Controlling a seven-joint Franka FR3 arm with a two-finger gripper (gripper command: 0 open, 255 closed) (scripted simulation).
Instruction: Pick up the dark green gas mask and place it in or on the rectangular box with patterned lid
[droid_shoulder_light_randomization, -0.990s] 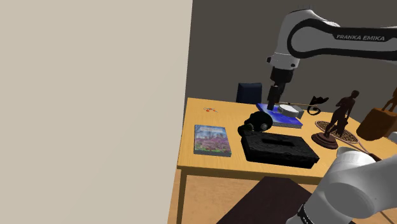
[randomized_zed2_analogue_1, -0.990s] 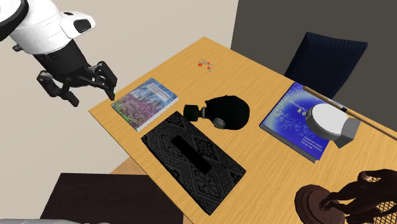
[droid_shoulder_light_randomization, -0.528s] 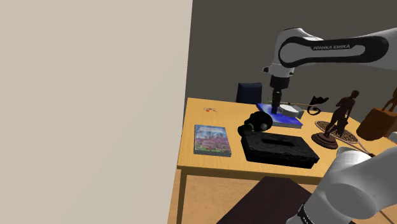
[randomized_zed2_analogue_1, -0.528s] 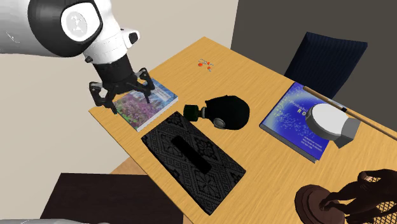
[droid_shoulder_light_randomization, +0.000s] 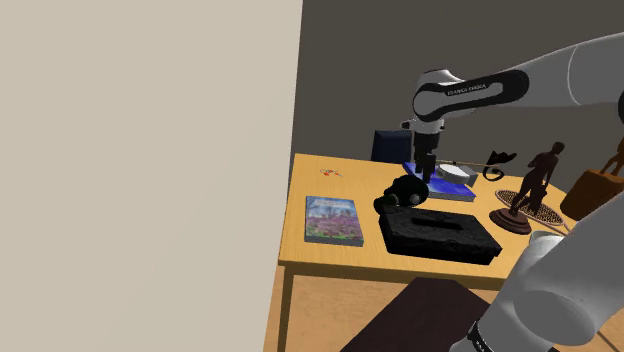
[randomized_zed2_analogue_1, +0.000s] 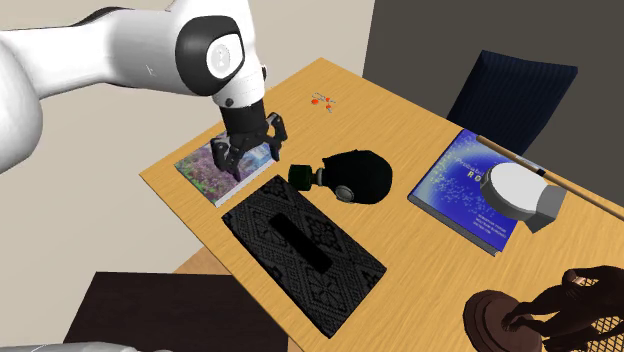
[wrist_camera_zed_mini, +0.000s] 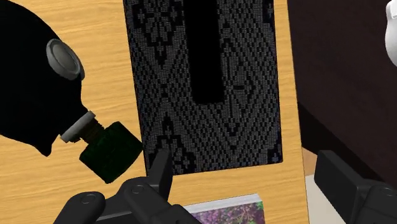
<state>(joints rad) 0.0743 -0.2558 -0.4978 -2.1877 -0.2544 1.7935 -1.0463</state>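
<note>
Two black fingers (wrist_camera_zed_mini: 160, 172) stand spread wide apart, clasping nothing. Gripper (randomized_zed2_analogue_1: 248, 158) points down over the corner of a flower-covered book (randomized_zed2_analogue_1: 200, 172), close to the gas mask's filter end.

Gas mask (randomized_zed2_analogue_1: 365, 175): very dark, almost black, lying on the wooden tabletop (randomized_zed2_analogue_1: 400, 125), not held. Sits between the patterned box and a blue book (randomized_zed2_analogue_1: 462, 190). Its round filter canister points toward the flower-covered book. In the wrist view the canister lies just beside the box's long edge; cannot tell if they touch.

Box (randomized_zed2_analogue_1: 300, 250): black, rectangular, lid patterned with diamonds, a long dark slot down the middle. Lies flat near the tabletop's front edge, alongside the flower-covered book.

Shoulder view: gripper (droid_shoulder_light_randomization: 421, 172) hangs straight down just above the gas mask (droid_shoulder_light_randomization: 403, 192), with the box (droid_shoulder_light_randomization: 440, 233) in front of it.

Other items: white rounded object (randomized_zed2_analogue_1: 520, 192) resting on the blue book; dark brown figurine (droid_shoulder_light_randomization: 530, 185) on a round base, well apart from the mask; small red item (randomized_zed2_analogue_1: 322, 100) near the far edge; dark blue chair (randomized_zed2_analogue_1: 512, 92) behind the tabletop.
</note>
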